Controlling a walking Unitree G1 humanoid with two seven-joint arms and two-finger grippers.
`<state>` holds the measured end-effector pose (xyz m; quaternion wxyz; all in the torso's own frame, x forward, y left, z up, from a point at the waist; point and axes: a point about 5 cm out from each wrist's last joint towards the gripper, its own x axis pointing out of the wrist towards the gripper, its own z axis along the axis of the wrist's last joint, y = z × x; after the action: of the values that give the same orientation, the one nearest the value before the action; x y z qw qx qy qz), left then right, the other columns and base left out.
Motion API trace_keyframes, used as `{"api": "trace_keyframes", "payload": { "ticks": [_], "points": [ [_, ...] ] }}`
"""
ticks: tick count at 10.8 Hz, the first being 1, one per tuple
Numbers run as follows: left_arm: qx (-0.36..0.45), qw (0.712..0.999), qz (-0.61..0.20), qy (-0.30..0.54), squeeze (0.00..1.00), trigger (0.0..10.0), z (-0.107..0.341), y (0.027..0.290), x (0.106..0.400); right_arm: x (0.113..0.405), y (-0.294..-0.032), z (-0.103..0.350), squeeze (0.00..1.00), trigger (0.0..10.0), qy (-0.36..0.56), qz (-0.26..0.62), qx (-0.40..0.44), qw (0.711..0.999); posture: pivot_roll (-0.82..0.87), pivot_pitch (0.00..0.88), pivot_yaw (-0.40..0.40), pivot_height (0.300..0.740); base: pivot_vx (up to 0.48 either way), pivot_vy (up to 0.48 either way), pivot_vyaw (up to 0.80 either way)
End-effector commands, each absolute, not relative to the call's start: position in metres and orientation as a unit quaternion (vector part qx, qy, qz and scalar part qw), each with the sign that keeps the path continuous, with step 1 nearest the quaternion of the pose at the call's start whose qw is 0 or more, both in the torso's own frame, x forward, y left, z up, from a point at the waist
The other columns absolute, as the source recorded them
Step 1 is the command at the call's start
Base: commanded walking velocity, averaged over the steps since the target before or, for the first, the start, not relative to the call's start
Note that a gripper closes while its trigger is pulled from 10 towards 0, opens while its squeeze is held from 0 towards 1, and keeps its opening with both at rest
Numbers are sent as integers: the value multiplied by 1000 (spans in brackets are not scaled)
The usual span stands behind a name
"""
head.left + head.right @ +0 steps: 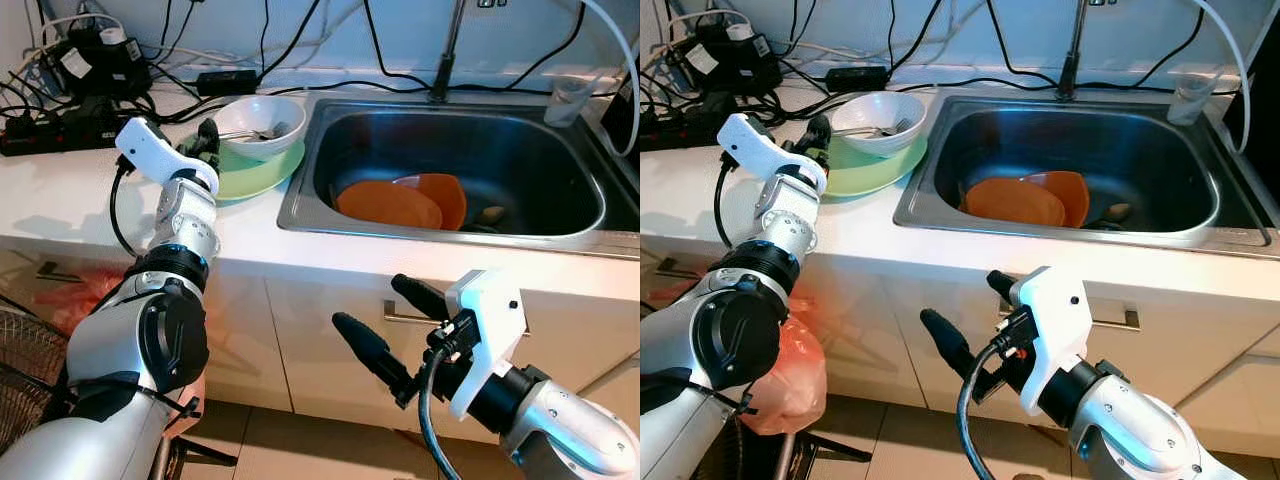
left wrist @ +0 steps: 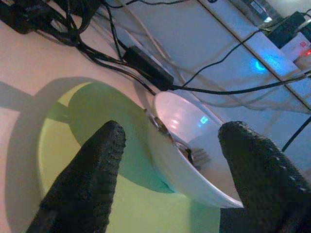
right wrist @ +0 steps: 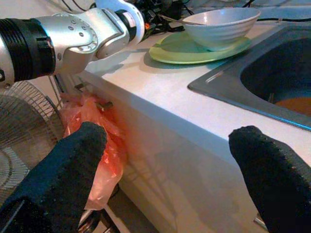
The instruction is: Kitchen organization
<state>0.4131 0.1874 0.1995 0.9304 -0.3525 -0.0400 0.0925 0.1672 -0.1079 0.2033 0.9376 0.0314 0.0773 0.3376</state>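
left end effector (image 1: 205, 140) reaching over the white bench (image 1: 60, 195) toward the stacked dishes, fingers spread and released, held above the green plate (image 1: 250, 172) without gripping it. white bowl (image 1: 260, 125) sitting on that plate just beside the sink (image 1: 300, 205), with cutlery (image 2: 192, 153) resting inside; from the left wrist view, bowl wall between the two fingertips (image 2: 92, 170) but apparently not yet touched. right end effector (image 1: 395, 325) held low in front of the cabinet doors, fingers wide apart and empty, well clear of the bench top. two orange dishes (image 1: 400, 203) lying in the sink basin, a clear cup (image 1: 570, 100) standing at the far corner, cables and a power strip (image 1: 45, 130) crowding the back of the bench. orange plastic bag (image 3: 99, 145) hanging below the bench edge near a fan (image 3: 19, 150). judged step: approach to the bowl-and-plate stack, likely for a move into the sink. next move calls for easing forward, choosing bowl rim or plate edge, closing firmly, then lifting level so the cutlery stays in.
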Motion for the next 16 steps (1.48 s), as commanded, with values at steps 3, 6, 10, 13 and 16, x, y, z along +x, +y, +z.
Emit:
{"api": "trace_keyframes", "payload": {
  "ticks": [3, 6, 10, 13, 16],
  "points": [
    [-351, 930, 93, -48, 0, 0, 206, 189, 414, 163, -106, 207, 0, 10000, 73, 344, 30, 936, -451, 19, 58, 740, 0, 0, 0],
    [-351, 931, 93, -50, 0, 0, 207, 190, 415, 164, -106, 207, 0, 10000, 72, 343, 30, 936, -451, 15, 61, 740, 0, 0, 0],
    [-348, 932, 91, -49, 0, 0, 207, 189, 415, 164, -105, 207, 0, 10000, 72, 342, 31, 937, -452, 14, 68, 740, 0, 0, 0],
    [-345, 933, 91, -50, 0, 0, 207, 190, 415, 164, -104, 208, 0, 10000, 71, 341, 31, 937, -446, 6, 71, 740, 0, 0, 0],
    [-344, 933, 90, -51, 0, 0, 208, 191, 415, 165, -104, 207, 0, 10000, 70, 339, 32, 938, -447, 0, 76, 740, 0, 0, 0]
  ]
}}
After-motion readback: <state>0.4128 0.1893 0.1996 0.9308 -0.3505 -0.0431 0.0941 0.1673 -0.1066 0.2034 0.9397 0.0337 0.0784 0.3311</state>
